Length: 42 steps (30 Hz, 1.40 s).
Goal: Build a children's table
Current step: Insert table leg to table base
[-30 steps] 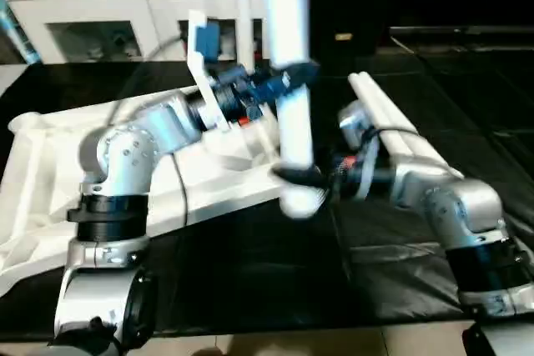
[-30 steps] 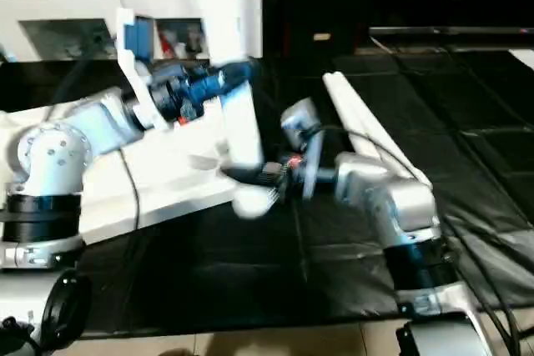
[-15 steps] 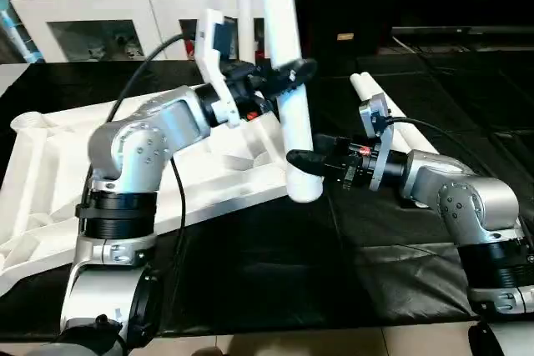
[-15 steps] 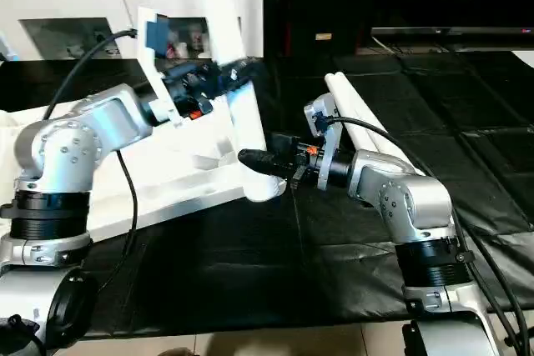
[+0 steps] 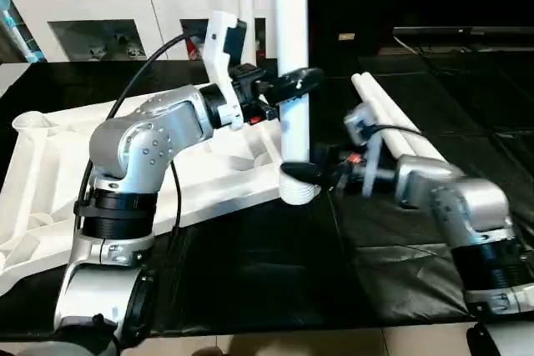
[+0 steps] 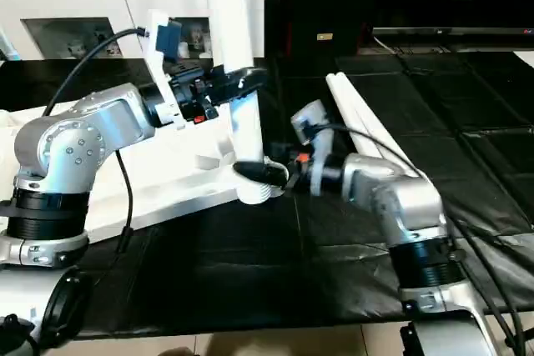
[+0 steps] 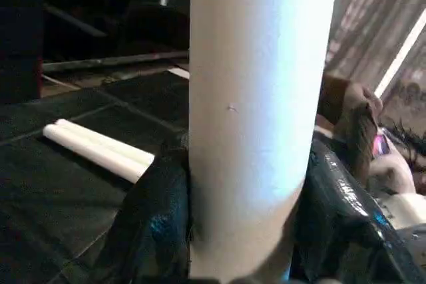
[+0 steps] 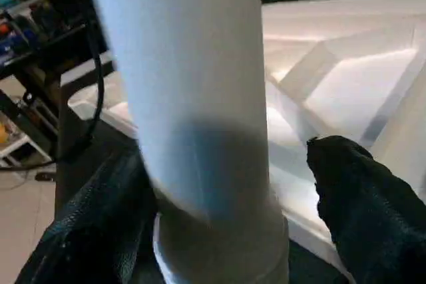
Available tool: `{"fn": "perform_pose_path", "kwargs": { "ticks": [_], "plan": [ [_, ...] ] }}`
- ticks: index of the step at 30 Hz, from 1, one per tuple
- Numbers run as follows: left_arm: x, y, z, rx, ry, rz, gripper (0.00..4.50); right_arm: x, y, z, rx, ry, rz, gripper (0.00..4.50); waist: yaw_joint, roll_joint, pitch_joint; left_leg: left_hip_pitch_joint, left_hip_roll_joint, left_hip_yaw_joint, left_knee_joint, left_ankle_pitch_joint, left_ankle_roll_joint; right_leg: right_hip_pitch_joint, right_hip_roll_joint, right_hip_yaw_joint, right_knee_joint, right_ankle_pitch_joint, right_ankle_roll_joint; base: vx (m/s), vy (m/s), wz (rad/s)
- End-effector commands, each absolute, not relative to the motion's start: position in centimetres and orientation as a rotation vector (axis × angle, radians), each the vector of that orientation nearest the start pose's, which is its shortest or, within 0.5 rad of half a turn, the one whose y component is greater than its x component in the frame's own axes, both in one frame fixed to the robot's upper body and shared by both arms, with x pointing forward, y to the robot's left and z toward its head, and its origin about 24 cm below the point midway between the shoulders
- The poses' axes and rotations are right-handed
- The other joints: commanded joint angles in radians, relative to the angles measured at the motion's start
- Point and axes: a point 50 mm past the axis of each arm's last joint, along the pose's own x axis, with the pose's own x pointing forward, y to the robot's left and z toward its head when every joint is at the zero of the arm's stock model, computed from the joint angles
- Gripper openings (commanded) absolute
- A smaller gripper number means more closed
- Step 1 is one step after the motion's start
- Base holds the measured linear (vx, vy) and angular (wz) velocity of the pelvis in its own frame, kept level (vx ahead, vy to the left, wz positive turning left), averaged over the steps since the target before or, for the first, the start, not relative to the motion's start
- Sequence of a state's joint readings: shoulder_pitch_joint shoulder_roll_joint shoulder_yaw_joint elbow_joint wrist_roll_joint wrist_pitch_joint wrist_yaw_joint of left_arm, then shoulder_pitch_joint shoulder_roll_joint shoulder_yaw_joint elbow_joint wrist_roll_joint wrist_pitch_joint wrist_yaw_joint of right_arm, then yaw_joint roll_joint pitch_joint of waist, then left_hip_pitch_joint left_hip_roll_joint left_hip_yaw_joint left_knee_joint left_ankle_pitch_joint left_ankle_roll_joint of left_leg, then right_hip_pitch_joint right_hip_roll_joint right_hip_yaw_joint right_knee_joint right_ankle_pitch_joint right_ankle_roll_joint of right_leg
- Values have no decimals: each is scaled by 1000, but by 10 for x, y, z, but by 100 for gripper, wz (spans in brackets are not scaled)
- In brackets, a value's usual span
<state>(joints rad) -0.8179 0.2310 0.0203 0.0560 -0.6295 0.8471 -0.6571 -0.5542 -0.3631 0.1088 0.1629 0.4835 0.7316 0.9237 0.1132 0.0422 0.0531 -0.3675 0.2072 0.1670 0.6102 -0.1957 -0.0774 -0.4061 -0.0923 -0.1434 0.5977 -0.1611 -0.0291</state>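
White leg (image 5: 292,81) stands gripped by left tool (image 5: 294,87); right tool (image 5: 302,174) seemingly loose around it.

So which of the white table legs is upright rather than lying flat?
The leg clamped in the left gripper, standing at the tabletop's near corner. The two spare legs lie side by side on the black mat.

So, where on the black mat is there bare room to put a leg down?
Bare mat lies in front of the tabletop, between the two arms, and right of the two spare legs. It is crowded at the near corner, where both end effectors meet on the upright leg.
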Motion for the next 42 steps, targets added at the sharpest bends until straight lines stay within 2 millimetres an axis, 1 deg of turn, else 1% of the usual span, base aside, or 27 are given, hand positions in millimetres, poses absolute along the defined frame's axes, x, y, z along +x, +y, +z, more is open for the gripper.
{"fn": "perform_pose_path", "kwargs": {
  "ticks": [1,2,3,6,9,11,12,14,17,18,20,21,26,27,34,39,41,42],
  "plan": [
    [327,81,224,-210,25,-1134,181,314,-119,116,171,363,1145,384,0,-10,-83,2,17,-2,-57,-69,38,71,-56,59,-64,-224,-134,0,0,0],
    [326,80,224,-205,25,-1139,181,314,-118,116,172,363,1149,384,0,-10,-83,1,18,-2,-58,-68,39,72,-56,59,-64,-221,-135,0,0,0],
    [324,77,224,-180,30,-1170,181,314,-117,117,175,357,1159,358,0,-10,-84,2,18,-2,-58,-69,40,71,-56,59,-63,-218,-136,0,0,0],
    [322,76,224,-163,31,-1187,181,314,-116,118,178,350,1161,348,-1,-9,-84,2,19,-3,-58,-68,39,72,-56,60,-61,-209,-142,0,0,0],
    [321,74,223,-146,36,-1204,181,315,-114,119,176,328,1168,314,-1,-8,-83,3,20,-3,-59,-76,37,71,-57,60,-62,-214,-142,0,0,0],
    [320,74,223,-141,38,-1207,181,316,-114,119,173,321,1170,307,-2,-7,-82,3,20,-3,-59,-82,35,70,-57,60,-63,-220,-142,0,0,0],
    [321,73,222,-133,41,-1209,181,315,-113,119,173,321,1175,279,-2,-6,-83,3,19,-3,-58,-80,33,72,-56,60,-63,-218,-140,0,0,0],
    [321,73,222,-131,41,-1208,181,315,-113,119,173,324,1178,279,-2,-7,-83,2,19,-3,-58,-76,33,72,-56,60,-62,-213,-140,0,0,0],
    [321,73,221,-124,42,-1211,181,314,-114,118,160,324,1182,248,-1,-4,-83,2,18,-3,-58,-77,32,72,-56,60,-62,-216,-140,0,0,0],
    [321,73,221,-123,42,-1211,181,314,-114,118,160,324,1182,241,-1,-6,-84,1,18,-3,-58,-75,32,73,-56,59,-62,-214,-138,0,0,0],
    [321,73,221,-122,44,-1214,181,314,-114,118,161,323,1184,223,-2,-6,-83,2,19,-3,-58,-76,33,72,-56,59,-61,-214,-138,0,0,0],
    [321,73,221,-119,45,-1217,181,314,-114,117,161,324,1186,223,-2,-5,-83,2,19,-4,-58,-77,33,72,-56,60,-61,-214,-139,0,0,0],
    [320,72,221,-112,48,-1228,180,313,-113,117,154,324,1192,205,-2,-6,-83,2,19,-3,-58,-82,32,72,-55,60,-62,-217,-139,0,0,0],
    [320,72,221,-110,48,-1230,180,313,-113,117,155,323,1193,203,-2,-4,-83,3,19,-4,-58,-84,32,71,-55,59,-63,-221,-139,0,0,0],
    [319,71,222,-116,48,-1235,180,314,-112,117,170,308,1188,200,-2,-3,-84,1,18,-4,-58,-82,32,73,-55,59,-61,-211,-143,0,0,0],
    [318,71,225,-134,43,-1245,180,315,-112,118,186,301,1186,199,-2,-3,-84,2,18,-4,-58,-87,31,73,-55,59,-62,-215,-142,0,0,0],
    [318,71,226,-136,41,-1249,180,315,-112,118,187,300,1185,199,-2,-3,-83,2,18,-4,-58,-88,30,73,-55,59,-63,-219,-141,0,0,0],
    [317,70,226,-139,40,-1253,180,315,-112,118,188,300,1185,199,-1,0,-84,2,18,-5,-58,-87,29,73,-55,59,-62,-217,-141,0,0,0]
  ]
}}
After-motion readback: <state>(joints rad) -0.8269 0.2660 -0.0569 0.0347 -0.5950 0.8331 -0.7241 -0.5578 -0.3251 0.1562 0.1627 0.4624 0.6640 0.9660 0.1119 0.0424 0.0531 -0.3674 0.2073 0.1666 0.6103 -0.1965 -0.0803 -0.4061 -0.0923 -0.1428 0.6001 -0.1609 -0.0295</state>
